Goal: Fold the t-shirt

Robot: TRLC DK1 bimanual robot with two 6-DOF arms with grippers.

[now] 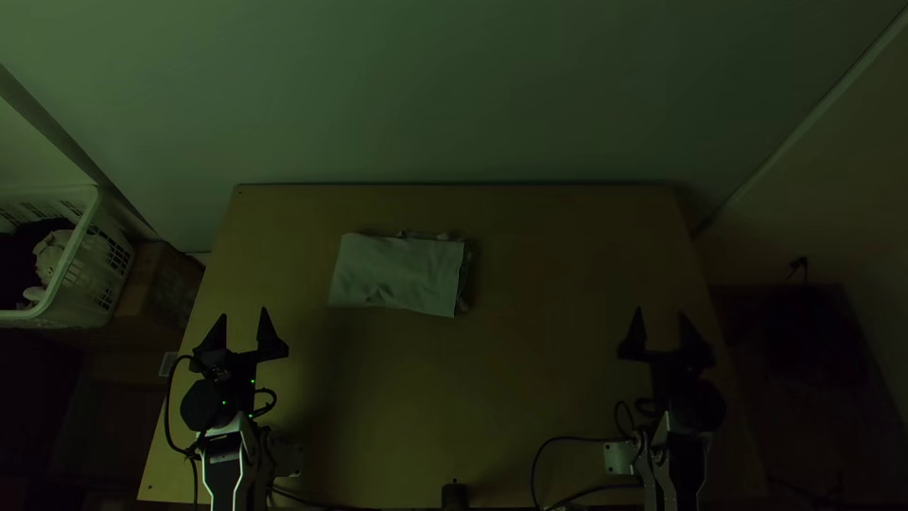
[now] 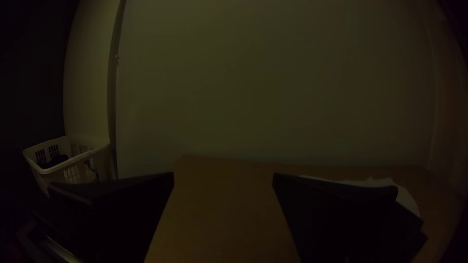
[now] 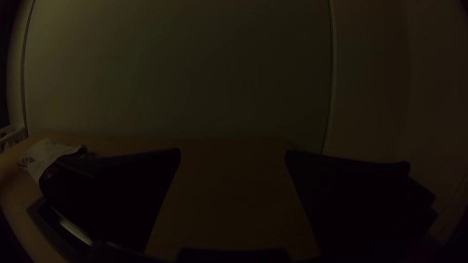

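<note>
On the light wooden surface [image 1: 530, 378] lies a pale cloth t-shirt [image 1: 397, 273], folded into a rough rectangle. Both black-fingered hands, left [image 1: 242, 334] and right [image 1: 662, 333], stand with fingers apart.

A plain pale wall [image 1: 454, 95] stands beyond the far edge of the light wooden desk [image 1: 558, 360]; another wall [image 1: 842, 199] rises to the desk's right, with a pale strip [image 1: 818, 115] running along the corner beyond the desk; left of the desk is a white slotted basket [image 1: 87, 216] holding dark and pale cloth [image 1: 49, 257], with a brown box [image 1: 168, 284] between it and the desk; the light is dim, and the area left of the desk's near part falls into deep shadow.
</note>
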